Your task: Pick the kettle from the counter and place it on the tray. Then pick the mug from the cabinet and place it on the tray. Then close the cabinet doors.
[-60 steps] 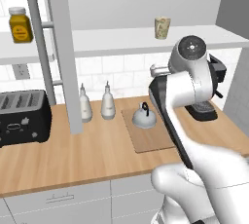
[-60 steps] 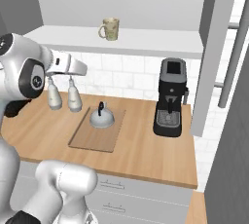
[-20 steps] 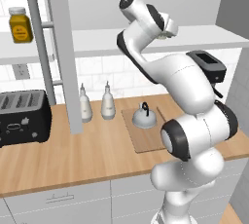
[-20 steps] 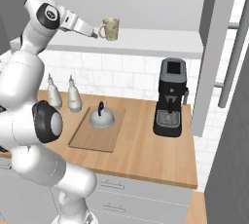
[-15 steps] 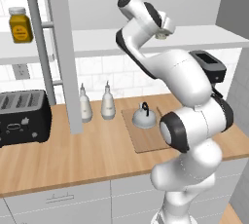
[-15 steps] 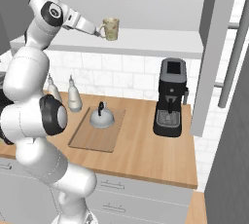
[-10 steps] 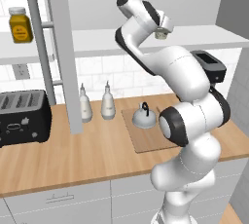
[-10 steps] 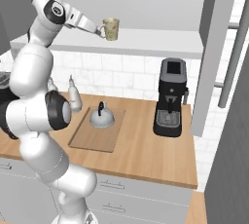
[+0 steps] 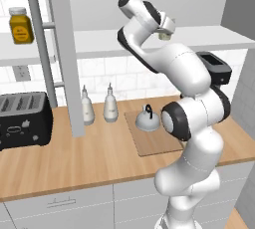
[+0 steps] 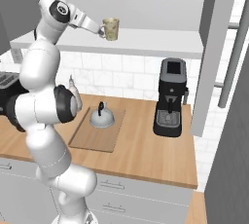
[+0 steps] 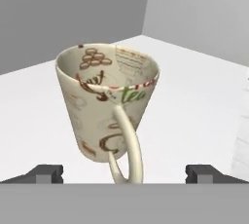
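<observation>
The arm reaches up to the cabinet's white shelf (image 10: 160, 43); its jaws are wide apart, one on each side of the mug (image 11: 109, 106), not squeezing it; the kettle (image 10: 102, 117) sits on the tray (image 10: 92, 138) on the tabletop (image 9: 89, 156).

A black boxy toaster (image 9: 22, 118) stands at the left end, and two slim-necked whitish bottles (image 9: 98, 104) stand side by side near the tiled wall. A black coffee machine (image 10: 170, 96) stands at the right, and a yellow white-lidded jar (image 9: 20, 25) sits on a white shelf.

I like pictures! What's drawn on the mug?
Brown swirly writing and coffee beans on cream mug, clearest in the hand view.
</observation>
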Robot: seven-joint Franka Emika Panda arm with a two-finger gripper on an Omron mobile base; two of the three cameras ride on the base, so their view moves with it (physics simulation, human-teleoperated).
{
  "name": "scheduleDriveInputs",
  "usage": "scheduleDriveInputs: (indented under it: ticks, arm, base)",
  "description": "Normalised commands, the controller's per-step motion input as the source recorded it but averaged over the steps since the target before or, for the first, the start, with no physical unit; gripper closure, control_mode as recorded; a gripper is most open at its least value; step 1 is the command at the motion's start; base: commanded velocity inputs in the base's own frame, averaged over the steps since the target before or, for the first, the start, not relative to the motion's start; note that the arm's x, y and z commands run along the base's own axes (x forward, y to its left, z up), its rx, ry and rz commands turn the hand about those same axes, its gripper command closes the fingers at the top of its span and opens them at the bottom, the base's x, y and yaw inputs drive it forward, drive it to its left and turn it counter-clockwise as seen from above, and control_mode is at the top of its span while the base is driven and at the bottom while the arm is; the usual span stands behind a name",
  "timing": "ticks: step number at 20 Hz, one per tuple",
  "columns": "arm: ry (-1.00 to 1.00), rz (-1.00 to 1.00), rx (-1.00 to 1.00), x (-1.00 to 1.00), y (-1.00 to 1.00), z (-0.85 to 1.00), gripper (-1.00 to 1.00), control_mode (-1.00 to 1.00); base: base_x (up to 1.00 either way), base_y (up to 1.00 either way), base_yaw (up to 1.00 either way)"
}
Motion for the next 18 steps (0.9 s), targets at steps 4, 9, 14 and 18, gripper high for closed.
scheduleDriveInputs:
  ticks: [4, 9, 14, 18]
  arm:
    - [-0.02, -0.03, 0.00, 0.24, 0.00, -0.11, -1.00, -1.00]
    - [0.00, -0.04, 0.00, 0.09, -0.13, -0.01, -1.00, -1.00]
    - [0.00, -0.04, 0.00, 0.04, -0.05, 0.00, 1.00, -1.00]
    - [0.00, -0.02, 0.00, 0.05, -0.02, -0.01, 1.00, -1.00]
  base:
    - [0.00, 0.00, 0.00]
    - [0.00, 0.00, 0.00]
    - [0.00, 0.00, 0.00]
    - [0.00, 0.00, 0.00]
